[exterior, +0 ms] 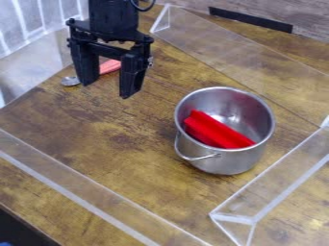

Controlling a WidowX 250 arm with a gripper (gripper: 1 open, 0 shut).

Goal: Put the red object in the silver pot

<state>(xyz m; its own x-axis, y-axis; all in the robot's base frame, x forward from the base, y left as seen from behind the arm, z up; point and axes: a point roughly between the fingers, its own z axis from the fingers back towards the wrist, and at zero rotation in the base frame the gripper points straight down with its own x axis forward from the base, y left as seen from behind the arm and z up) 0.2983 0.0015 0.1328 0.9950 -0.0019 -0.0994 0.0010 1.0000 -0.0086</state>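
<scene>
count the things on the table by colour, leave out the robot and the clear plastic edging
Red: 1, the block in the pot
Silver: 1, the pot
Pinkish-red and metal: 1, the spoon partly behind the gripper
Total: 3

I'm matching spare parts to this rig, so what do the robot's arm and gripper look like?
Both look black. The arm comes in from the top edge, with a dark cable looping beside it. The gripper has two broad, blocky fingers below a wide crossbar. I can't make out any markings.
</scene>
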